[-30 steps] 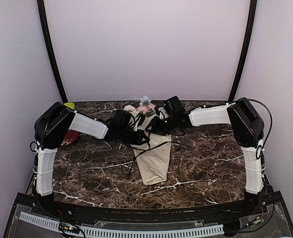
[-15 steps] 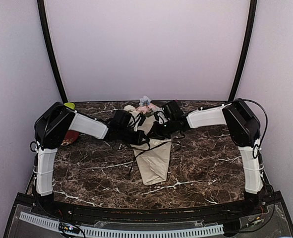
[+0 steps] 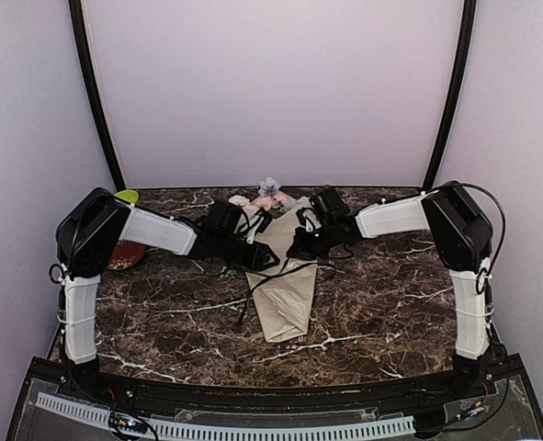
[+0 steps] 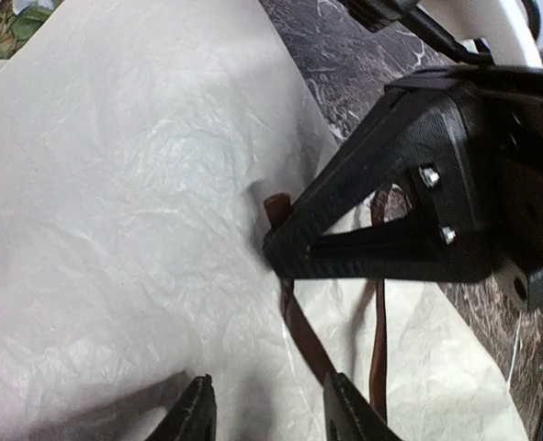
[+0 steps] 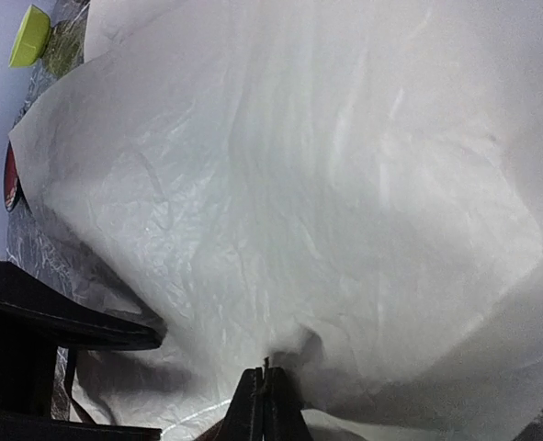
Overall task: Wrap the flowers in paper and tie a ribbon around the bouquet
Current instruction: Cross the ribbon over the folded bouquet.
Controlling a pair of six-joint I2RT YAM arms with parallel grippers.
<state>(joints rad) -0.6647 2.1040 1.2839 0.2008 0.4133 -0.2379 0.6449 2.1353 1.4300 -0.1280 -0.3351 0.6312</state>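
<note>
The bouquet (image 3: 286, 287) lies mid-table as a beige paper (image 4: 115, 202) cone, narrow end toward me. Its flowers (image 3: 269, 189) show at the far, wide end. A dark brown ribbon (image 4: 306, 338) runs across the paper and trails off over the table (image 3: 246, 308). My right gripper (image 5: 266, 397) is shut on the ribbon, whose short end (image 4: 277, 204) pokes out past the tips. My left gripper (image 4: 269, 415) stands open just over the paper, and the ribbon passes beside its right finger (image 4: 345, 415). In the top view both grippers, left (image 3: 269, 260) and right (image 3: 300, 248), meet over the cone's middle.
A yellow-green bowl (image 3: 127, 196) and a red object (image 3: 124, 257) sit at the far left of the marble table (image 3: 400, 294), behind my left arm. Black cables hang near both wrists. Pale walls close in on three sides.
My left gripper has opened and let go of the ribbon. My right gripper has closed onto the ribbon. The left elbow has shifted slightly left.
</note>
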